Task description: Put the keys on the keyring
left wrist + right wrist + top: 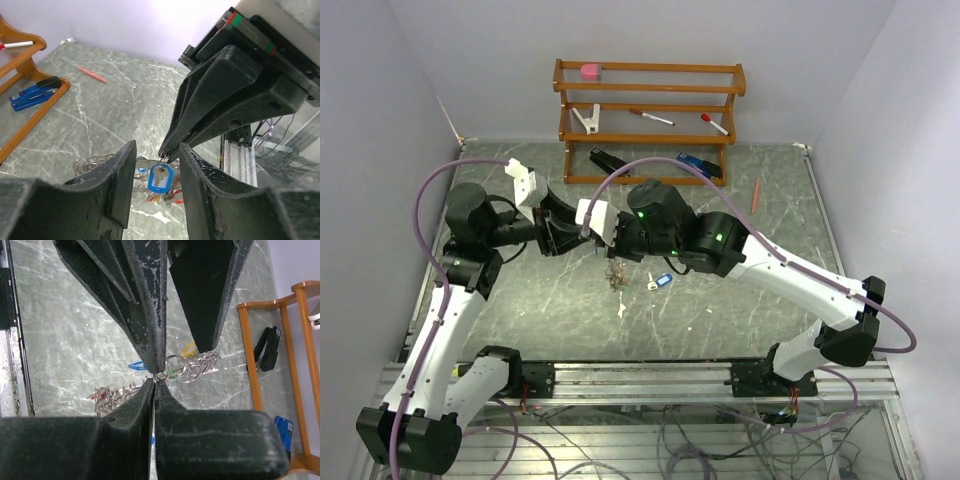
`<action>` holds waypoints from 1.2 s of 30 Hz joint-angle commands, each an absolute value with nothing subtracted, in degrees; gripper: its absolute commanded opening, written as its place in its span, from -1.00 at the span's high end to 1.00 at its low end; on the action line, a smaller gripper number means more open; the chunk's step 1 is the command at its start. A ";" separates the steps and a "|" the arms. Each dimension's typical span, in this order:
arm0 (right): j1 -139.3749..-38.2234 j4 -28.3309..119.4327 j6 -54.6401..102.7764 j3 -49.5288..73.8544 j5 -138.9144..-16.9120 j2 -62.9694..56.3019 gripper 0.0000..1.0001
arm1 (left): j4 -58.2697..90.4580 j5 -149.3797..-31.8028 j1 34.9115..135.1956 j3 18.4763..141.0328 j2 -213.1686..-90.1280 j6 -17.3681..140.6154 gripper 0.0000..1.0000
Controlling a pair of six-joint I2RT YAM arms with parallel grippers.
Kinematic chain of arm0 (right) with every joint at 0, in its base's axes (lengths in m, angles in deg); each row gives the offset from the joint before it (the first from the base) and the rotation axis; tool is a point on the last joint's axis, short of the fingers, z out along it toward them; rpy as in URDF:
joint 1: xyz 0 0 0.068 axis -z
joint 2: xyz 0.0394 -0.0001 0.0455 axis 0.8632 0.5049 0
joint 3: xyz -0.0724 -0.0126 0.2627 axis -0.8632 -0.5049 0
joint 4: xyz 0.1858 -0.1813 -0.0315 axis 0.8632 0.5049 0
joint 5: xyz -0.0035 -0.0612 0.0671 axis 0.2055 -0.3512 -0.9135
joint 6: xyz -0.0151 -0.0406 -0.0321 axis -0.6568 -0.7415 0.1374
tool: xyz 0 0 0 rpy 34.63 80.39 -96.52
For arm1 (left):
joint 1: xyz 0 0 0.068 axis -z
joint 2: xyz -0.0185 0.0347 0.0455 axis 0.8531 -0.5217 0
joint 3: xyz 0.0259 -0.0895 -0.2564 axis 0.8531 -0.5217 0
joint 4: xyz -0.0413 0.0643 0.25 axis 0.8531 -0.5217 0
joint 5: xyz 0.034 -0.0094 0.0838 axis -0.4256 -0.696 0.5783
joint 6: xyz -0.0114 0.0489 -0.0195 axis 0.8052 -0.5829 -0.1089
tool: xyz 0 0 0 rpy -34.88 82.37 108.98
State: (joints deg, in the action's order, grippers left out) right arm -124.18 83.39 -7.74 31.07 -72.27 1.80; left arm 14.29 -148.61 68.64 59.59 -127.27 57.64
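Note:
My right gripper [156, 381] is shut on a thin metal ring, with its tips above the middle of the table [616, 245]. In the left wrist view a blue-tagged key [161, 177] hangs just under those tips. My left gripper [157, 148] is open, its fingers [145, 315] either side of that key without touching it. A chain of small silver rings [192, 367] with yellow and green tags trails from the held ring. The ridged silvery keyring [116, 394] with red-tagged keys lies below [615, 272]. Another blue-tagged key [663, 281] lies on the table.
A wooden rack [650, 110] at the back holds pens, a white clip and a pink block. A black stapler [610, 162] and a blue stapler [700, 165] sit at its foot. An orange pencil [757, 195] lies to the right. White scraps [622, 310] lie near the keys.

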 commanded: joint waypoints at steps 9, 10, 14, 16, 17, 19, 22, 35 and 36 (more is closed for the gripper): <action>-124.67 80.57 -7.34 33.91 -71.41 1.65 1.00 | 2.27 -151.64 69.80 62.48 -128.60 49.77 0.16; -124.71 80.63 -7.35 33.91 -71.34 1.59 1.00 | 2.74 -151.74 69.80 62.23 -128.69 50.20 0.18; -124.71 80.66 -7.27 34.00 -71.32 1.38 1.00 | 6.28 -152.01 69.80 61.44 -128.75 52.80 0.39; -124.78 80.77 -7.27 34.21 -71.30 1.42 1.00 | 6.33 -151.78 69.80 61.64 -128.93 52.65 0.81; -124.82 80.75 -7.27 34.26 -71.25 1.36 1.00 | 6.26 -151.69 69.80 61.82 -129.04 52.67 0.85; -124.91 80.73 -7.23 34.20 -71.15 1.28 1.00 | 6.50 -151.87 69.80 61.88 -129.12 52.83 0.86; -124.91 80.37 -6.57 33.94 -70.79 1.02 1.00 | 6.03 -151.74 69.80 62.11 -129.22 53.23 0.86; -124.93 67.43 0.05 26.16 -64.57 -6.56 1.00 | -0.45 -147.49 69.80 64.19 -131.19 55.27 0.86; -124.97 66.63 0.29 25.60 -64.39 -7.03 1.00 | -1.33 -147.09 69.80 64.62 -131.38 54.62 0.86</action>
